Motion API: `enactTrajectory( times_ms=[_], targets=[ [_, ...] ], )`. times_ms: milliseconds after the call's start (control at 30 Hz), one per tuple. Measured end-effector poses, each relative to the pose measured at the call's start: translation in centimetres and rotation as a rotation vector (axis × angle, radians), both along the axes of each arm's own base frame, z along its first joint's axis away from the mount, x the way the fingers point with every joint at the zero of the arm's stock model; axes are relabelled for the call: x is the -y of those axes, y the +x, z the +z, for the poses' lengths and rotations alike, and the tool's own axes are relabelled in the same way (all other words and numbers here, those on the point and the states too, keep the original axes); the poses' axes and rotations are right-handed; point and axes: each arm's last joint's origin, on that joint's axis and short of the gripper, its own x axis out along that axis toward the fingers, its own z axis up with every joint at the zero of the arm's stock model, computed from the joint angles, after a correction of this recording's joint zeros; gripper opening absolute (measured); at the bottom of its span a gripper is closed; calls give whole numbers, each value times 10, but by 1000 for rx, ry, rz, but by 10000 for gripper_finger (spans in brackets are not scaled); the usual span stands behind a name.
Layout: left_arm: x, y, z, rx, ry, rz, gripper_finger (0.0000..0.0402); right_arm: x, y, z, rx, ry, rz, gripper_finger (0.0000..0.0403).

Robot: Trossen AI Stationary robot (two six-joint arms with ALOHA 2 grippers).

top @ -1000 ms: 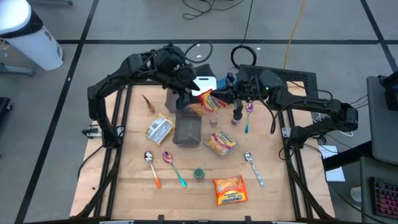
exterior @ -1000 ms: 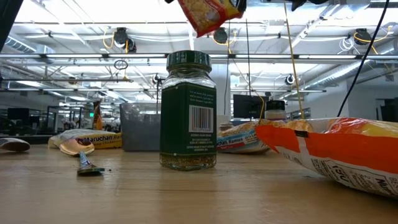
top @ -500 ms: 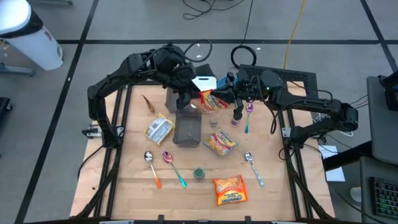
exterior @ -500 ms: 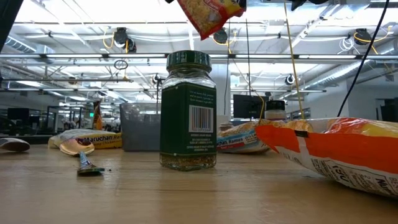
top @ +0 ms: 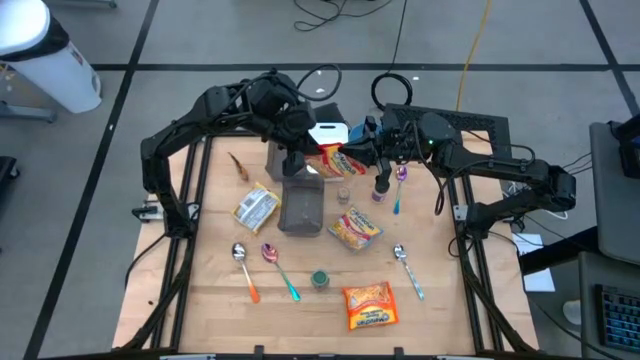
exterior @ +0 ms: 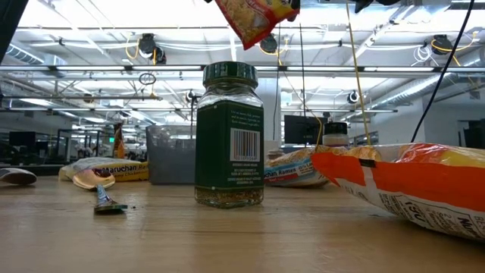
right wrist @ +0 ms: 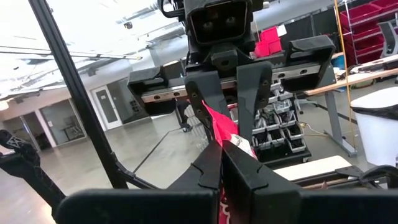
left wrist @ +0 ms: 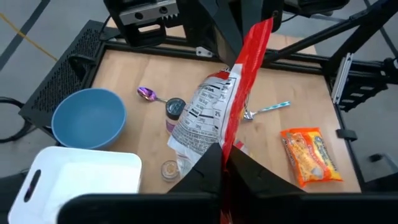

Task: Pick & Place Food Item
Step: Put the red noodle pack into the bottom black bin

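Both arms met above the far middle of the bench (top: pixel 210 300), where a red-edged noodle packet (top: pixel 338 163) was held in the air between them. The left end effector (top: pixel 305 160) had its fingers pressed together on one edge of the packet; in the left wrist view the red seam of the packet (left wrist: pixel 239 106) ran straight up from between the two dark fingers. The right end effector (top: pixel 362 152) was likewise clamped on the opposite edge, and in the right wrist view the red corner of the packet (right wrist: pixel 221 127) showed between its own fingers, with the left end effector (right wrist: pixel 225 93) gripping it from the far side. In the low view the packet (exterior: pixel 254 17) hung well above the bench, over a green-lidded spice jar (exterior: pixel 229 136).

A grey square container (top: pixel 303 208) stood on the bench just below the left end effector. Beside it lay a silver-and-yellow packet (top: pixel 256 207) on one side and a second noodle packet (top: pixel 355 226) on the other. An orange snack bag (top: pixel 370 305) lay near the front edge. Spoons with coloured handles (top: pixel 280 270) lay in front of the container, and another spoon (top: pixel 407 270) lay apart to the right. A blue bowl (left wrist: pixel 89 118) and a white tray (left wrist: pixel 81 174) sat beyond the far edge of the bench.
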Motion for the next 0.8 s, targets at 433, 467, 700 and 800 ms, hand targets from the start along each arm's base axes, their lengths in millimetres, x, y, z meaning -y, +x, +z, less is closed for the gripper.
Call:
enactTrajectory(
  times_ms=[433,467,700,800],
  targets=[
    [0,0,0,3,27,-20,6,0,0,0,-2,6,2,0],
    [0,0,0,3,34,-25,5,0,0,0,-2,7,2,0],
    [0,-2,-1,-14,35,-25,3,0,0,0,-3,31,6,54],
    [1,-2,-2,-27,31,-29,3,3,-1,0,-4,39,-3,101]
  ],
)
